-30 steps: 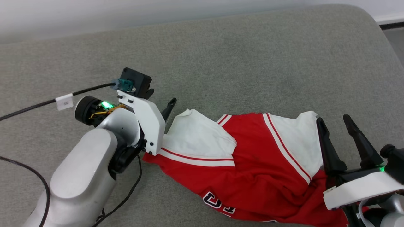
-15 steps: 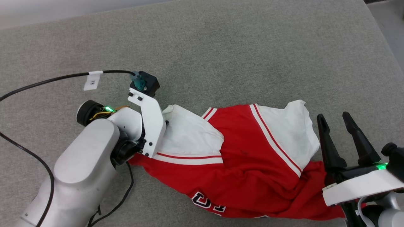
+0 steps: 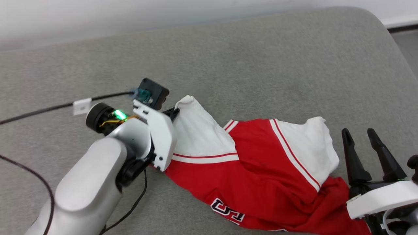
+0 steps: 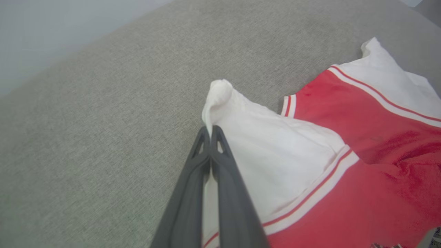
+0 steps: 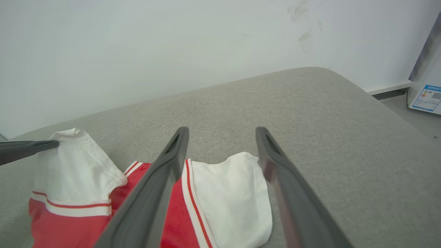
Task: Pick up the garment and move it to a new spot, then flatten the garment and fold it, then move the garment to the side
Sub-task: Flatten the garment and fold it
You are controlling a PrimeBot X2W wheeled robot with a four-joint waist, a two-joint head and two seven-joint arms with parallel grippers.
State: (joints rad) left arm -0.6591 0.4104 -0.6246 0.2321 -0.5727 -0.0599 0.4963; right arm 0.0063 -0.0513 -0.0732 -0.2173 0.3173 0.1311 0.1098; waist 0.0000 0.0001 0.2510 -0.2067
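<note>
The garment (image 3: 261, 173), a red shirt with white sleeves and striped trim, lies crumpled on the grey cushion; part of its black lettering shows near the front edge. My left gripper (image 3: 174, 112) is shut on the tip of the garment's left white sleeve (image 4: 275, 155), which rises a little off the cushion. In the left wrist view the two fingers (image 4: 220, 165) press together on the sleeve's rolled edge. My right gripper (image 3: 361, 137) stands open beside the right white sleeve (image 5: 231, 193), with nothing between its fingers (image 5: 162, 179).
The grey cushion (image 3: 245, 65) spreads far behind and to the left of the garment. A black cable (image 3: 42, 109) with a white tag runs to my left wrist. A pale wall (image 5: 172, 44) backs the cushion, whose rounded right edge (image 5: 379, 103) drops to the floor.
My left gripper has gone from open to shut on the left sleeve's tip. The right gripper stays open. The head camera has shifted between frames.
</note>
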